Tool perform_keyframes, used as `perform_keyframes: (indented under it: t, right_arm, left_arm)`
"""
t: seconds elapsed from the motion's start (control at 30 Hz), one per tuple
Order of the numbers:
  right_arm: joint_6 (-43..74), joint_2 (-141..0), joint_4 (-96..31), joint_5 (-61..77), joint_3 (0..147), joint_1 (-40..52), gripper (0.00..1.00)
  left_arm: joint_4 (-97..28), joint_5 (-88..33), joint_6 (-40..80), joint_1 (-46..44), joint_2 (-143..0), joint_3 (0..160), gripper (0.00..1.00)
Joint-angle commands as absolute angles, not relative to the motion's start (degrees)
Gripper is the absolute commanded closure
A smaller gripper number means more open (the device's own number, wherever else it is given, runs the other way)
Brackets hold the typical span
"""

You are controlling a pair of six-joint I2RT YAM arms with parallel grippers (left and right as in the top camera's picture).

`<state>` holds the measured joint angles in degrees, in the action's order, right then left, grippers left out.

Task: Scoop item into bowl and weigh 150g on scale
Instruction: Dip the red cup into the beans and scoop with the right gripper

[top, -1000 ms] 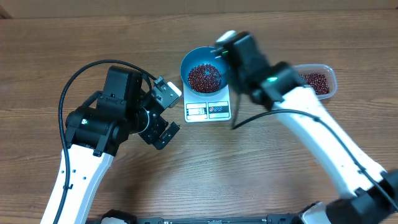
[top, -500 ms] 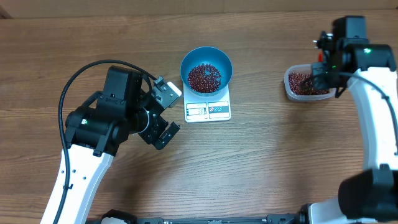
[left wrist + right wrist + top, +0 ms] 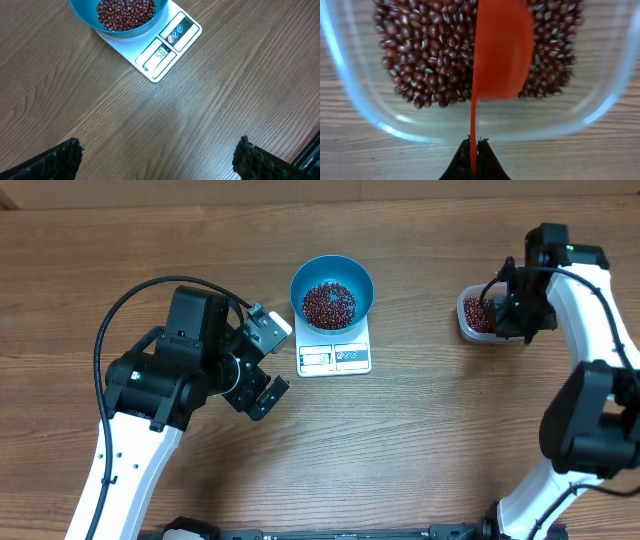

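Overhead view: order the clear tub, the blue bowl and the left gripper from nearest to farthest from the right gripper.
1. Clear tub, far right, directly under the right gripper and its red scoop.
2. Blue bowl, centre, on the scale.
3. Left gripper, left of the scale, farthest.

wood-grain table [image 3: 420, 440], matt. blue bowl [image 3: 345, 268] glossy plastic. white scale [image 3: 335, 358] smooth plastic. clear tub [image 3: 365, 107] shiny plastic. red scoop [image 3: 500, 50] smooth plastic. beans [image 3: 420, 55] slight sheen.

Blue bowl [image 3: 300, 280] of beans [image 3: 328, 303] sitting on the little white scale [image 3: 335, 358] mid-worktop [image 3: 420, 440], left arm [image 3: 170, 375] parked nearby, right arm [image 3: 590, 310] reaching over the clear tub [image 3: 470, 315].
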<state>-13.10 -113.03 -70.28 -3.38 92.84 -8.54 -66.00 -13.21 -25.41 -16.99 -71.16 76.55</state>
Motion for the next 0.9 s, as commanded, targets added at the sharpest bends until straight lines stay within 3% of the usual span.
perform_keyframes:
  t: [0.0,0.5,0.87]
  right_arm:
    - [-12.01,-115.61,-69.93,-3.33,93.56,-8.03,0.96]
    - [-12.45,-115.74,-71.44,12.88,93.58,-9.28,0.96]
    - [-12.01,-115.92,-71.24,27.64,93.56,-15.97,0.96]
  left_arm:
    - [-65.78,-13.50,-24.82,-16.91,-71.26,77.89,0.00]
    - [-65.78,-13.50,-24.84,-16.88,-71.26,77.89,0.00]
    - [-65.78,-13.50,-24.82,-16.88,-71.26,77.89,0.00]
